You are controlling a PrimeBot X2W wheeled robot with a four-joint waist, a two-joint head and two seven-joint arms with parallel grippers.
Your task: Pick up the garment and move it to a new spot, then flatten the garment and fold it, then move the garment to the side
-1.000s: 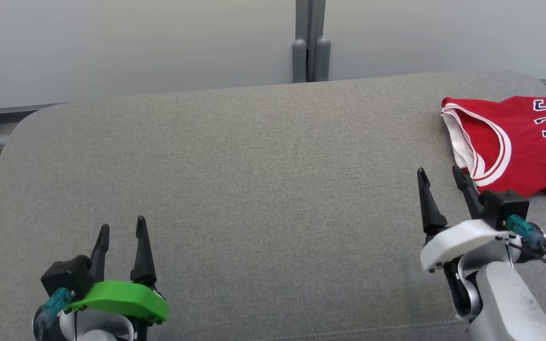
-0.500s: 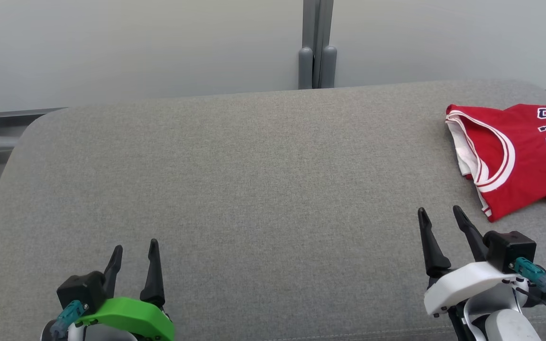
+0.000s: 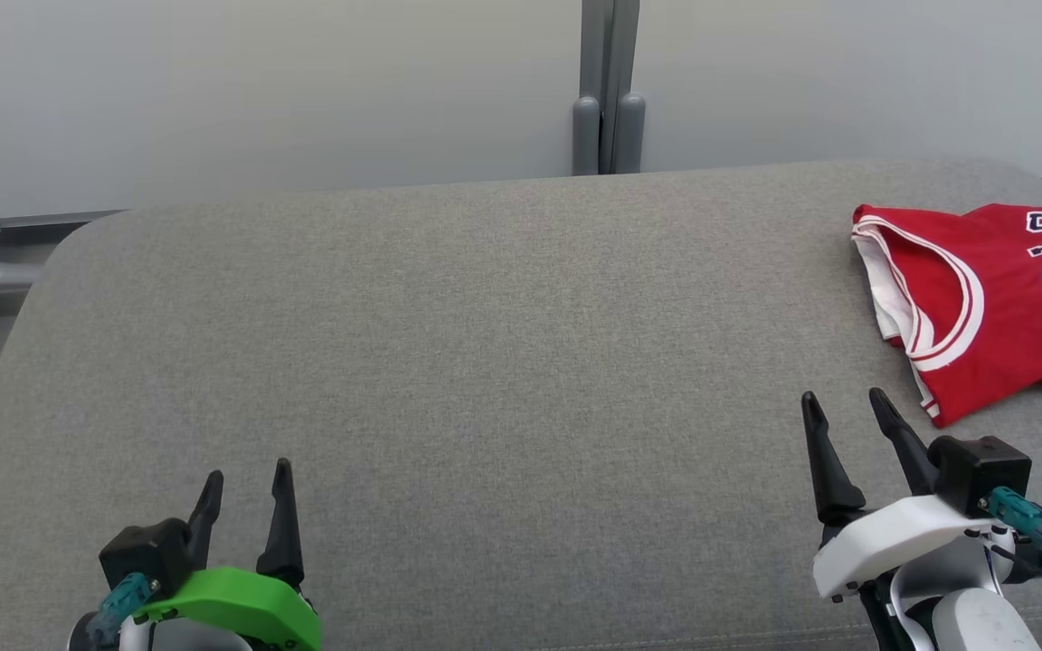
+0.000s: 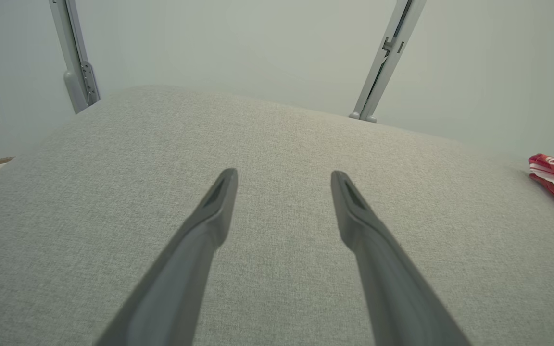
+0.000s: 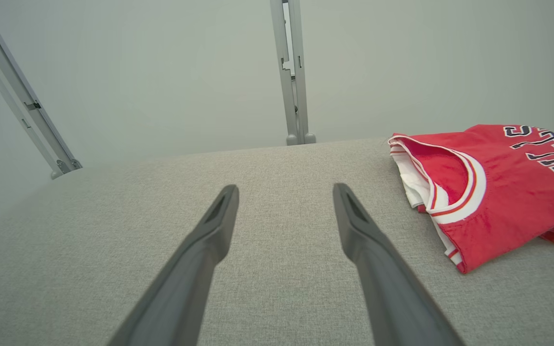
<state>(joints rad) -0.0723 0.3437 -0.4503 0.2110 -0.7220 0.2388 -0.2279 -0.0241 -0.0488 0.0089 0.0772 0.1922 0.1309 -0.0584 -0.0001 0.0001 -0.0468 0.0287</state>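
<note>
At far right of grey fabric-covered desk [image 3: 485,362]: red basketball jersey [image 3: 991,298], folded into a compact stack, white-and-red banded armhole turned toward centre, far portion cut off by frame edge. Near front edge, lower left: left hand [image 3: 248,470], green-shelled, fingers apart, holding nothing, well apart from jersey. Lower right: right hand [image 3: 844,396], white-shelled, fingers likewise apart and empty, tips near the jersey's nearest corner but not touching.

Step in hand, as judged: closing phase of the task, fold apparently done and garment set at the side; alternatively, opening reach toward a garment lying already folded. Not decidable from layout alone.

Next move, if retreat: drawing both hands clear toward the body without snagging cloth. If pickup: short advance of right hand forward and rightward, low approach, pinch through all layers at the corner hem to avoid undoing the stack.

Legible writing: dark block capitals outlined in white, arched across chest, readable as "ULLS", leading letter cut off. No maker's mark or tag readable.
</note>
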